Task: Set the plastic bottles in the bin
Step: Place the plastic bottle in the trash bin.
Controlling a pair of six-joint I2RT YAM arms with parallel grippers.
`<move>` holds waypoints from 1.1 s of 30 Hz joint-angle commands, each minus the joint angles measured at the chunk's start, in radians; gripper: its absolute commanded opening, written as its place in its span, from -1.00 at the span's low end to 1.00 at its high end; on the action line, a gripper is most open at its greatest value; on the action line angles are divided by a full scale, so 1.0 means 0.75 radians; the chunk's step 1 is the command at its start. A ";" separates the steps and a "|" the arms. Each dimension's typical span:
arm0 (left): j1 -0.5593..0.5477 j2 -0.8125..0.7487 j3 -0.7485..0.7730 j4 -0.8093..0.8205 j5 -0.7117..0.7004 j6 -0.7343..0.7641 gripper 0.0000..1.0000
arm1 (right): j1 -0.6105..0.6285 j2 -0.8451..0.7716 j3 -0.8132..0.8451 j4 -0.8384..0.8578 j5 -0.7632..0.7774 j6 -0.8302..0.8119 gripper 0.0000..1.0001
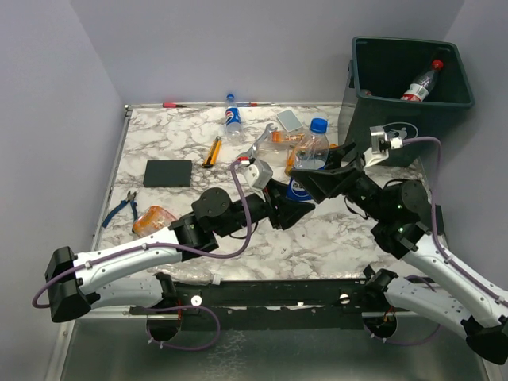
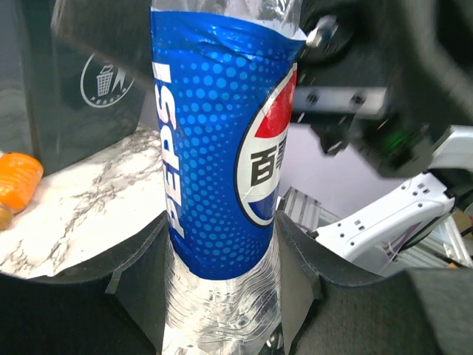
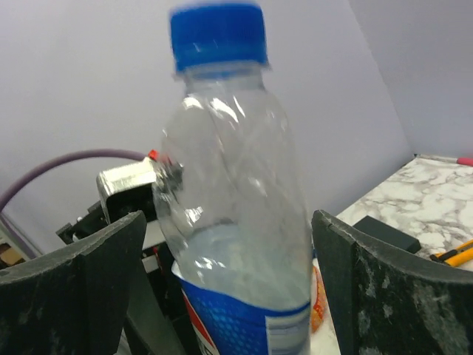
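Where the marble table (image 1: pixel 182 135) ends at its 2 o'clock corner, the dark green bin (image 1: pixel 432 119) stands, and a red-capped bottle (image 1: pixel 421 82) lies tilted inside it. The left arm (image 1: pixel 135 258) reaches from 7 o'clock toward the middle of the table, and the right arm (image 1: pixel 413 230) reaches from 5 o'clock to the same place. They meet near the bin, on its 8 o'clock side.

The left end effector (image 1: pixel 298 193) is clamped on the held bottle (image 1: pixel 312 147). In the left wrist view both fingers (image 2: pixel 148 288) press on the lower part of its blue Pepsi label. The right end effector (image 1: pixel 321 173) is around the upper part of the same bottle, below the blue cap. Its fingers (image 3: pixel 96 281) stand apart, just beside the bottle's sides, and do not squeeze it. This bottle is nearly upright above the table and outside the bin.

A black pad (image 1: pixel 168 172) lies on the table at 9 o'clock. An orange bottle (image 1: pixel 152 220) lies at 8 o'clock, just beside blue pliers (image 1: pixel 123 208). A lying bottle (image 1: pixel 232 119) with a Pepsi label is at 12 o'clock, near the far edge. A wrench (image 1: pixel 258 143) and a second orange bottle (image 1: pixel 284 139) lie close to the held bottle, on its 9 o'clock side. A yellow tool (image 1: pixel 212 151) lies between the pad and the wrench.
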 commanded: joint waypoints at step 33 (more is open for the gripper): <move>-0.001 -0.257 -0.096 -0.323 -0.186 0.201 0.98 | 0.007 0.040 0.554 -0.842 0.457 -0.401 -0.99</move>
